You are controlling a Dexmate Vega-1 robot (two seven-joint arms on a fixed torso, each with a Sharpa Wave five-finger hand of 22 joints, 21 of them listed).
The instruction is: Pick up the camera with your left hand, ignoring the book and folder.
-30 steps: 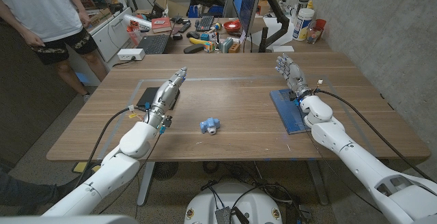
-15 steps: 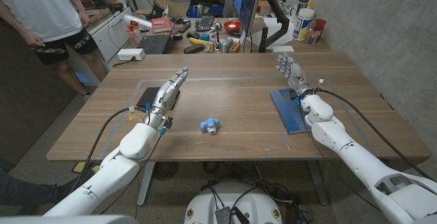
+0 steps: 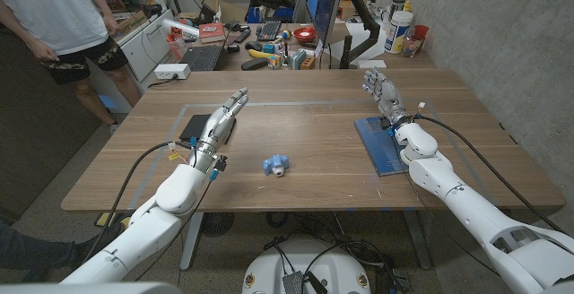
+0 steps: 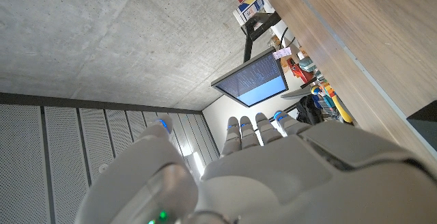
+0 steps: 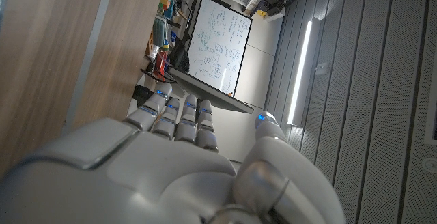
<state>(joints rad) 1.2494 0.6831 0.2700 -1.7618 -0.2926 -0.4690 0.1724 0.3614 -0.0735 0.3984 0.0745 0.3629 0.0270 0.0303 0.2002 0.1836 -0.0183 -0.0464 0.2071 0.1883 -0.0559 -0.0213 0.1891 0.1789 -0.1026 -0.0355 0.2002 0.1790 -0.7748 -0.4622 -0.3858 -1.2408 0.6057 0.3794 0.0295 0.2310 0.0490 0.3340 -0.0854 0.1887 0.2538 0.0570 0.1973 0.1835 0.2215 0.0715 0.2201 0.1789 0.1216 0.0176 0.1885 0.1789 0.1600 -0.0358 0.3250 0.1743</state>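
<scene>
left hand (image 3: 221,122): fingers straight, holding nothing, over the black book (image 3: 206,130) near the desk's (image 3: 314,164) left edge. camera (image 3: 276,164): small, blue, mid-desk toward the front edge. right hand (image 3: 380,94): fingers apart, holding nothing, above the blue folder (image 3: 386,146). risk: the camera, being small, may skid or roll under a clumsy closing of the fingers.

Wooden table (image 3: 305,151) on grey floor (image 3: 54,164), concrete wall (image 3: 502,34) to one side, cluttered desk (image 3: 269,47) with monitor (image 3: 323,3) behind, person (image 3: 67,21) standing by white drawers (image 3: 148,47).
</scene>
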